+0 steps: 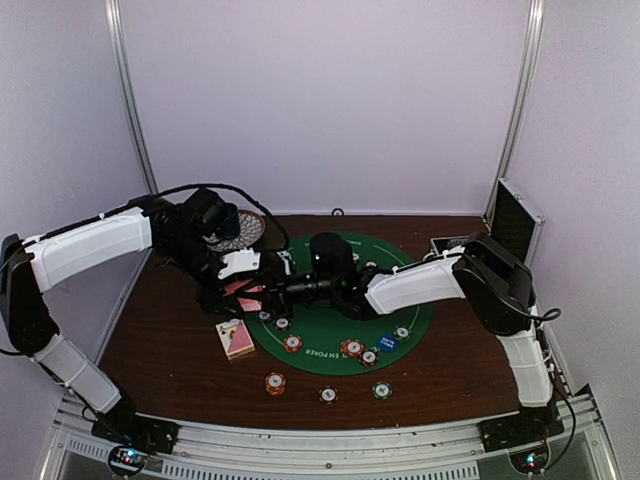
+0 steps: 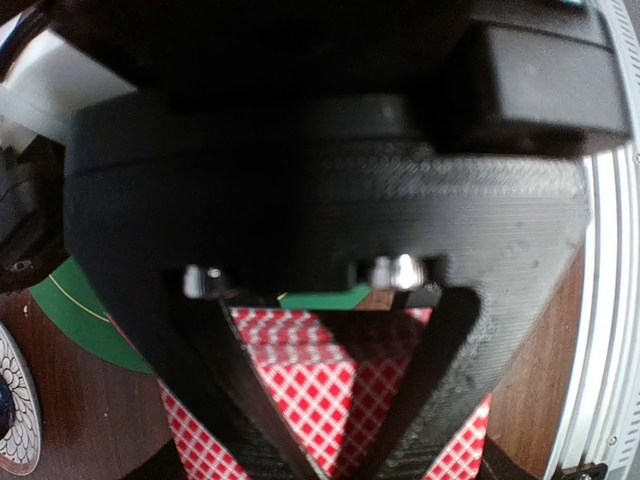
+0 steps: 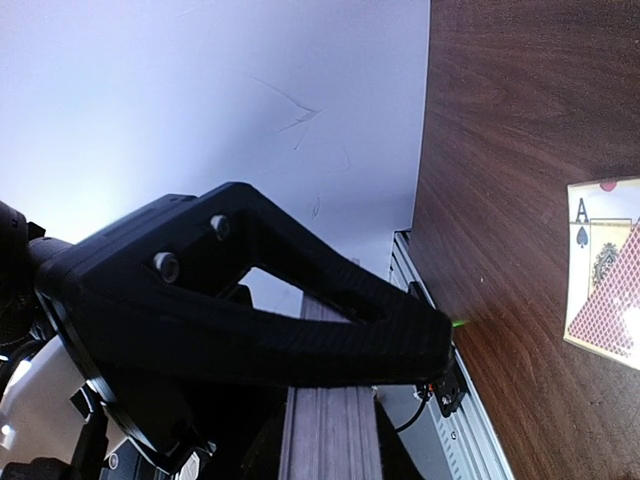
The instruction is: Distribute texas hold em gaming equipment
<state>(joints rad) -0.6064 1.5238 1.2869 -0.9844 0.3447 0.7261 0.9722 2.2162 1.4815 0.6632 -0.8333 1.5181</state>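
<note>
Left tool (image 1: 243,288): fingers spread wide around pink-backed cards (image 2: 310,390), tips cut off by the frame edge, so whether it grips them I can't tell.
Right tool (image 3: 435,345): clenched, aimed at the left one, a stack of cards edge-on in it.
Front chips (image 1: 328,395): three striped ones lined up on the bare table (image 1: 450,380), looking dealt out.
Card pile (image 1: 235,338): flat on the table, an ace (image 3: 590,240) peeking from under a pink back.
Green mat (image 1: 310,335): more chips and a blue button (image 1: 388,342) bunched at its near rim.
Progress: roughly midway by my reckoning, with cards and bunched chips yet to go out.

White arm shells (image 1: 90,245), black joints (image 1: 500,280), ribbed pincer (image 3: 425,345).
</note>
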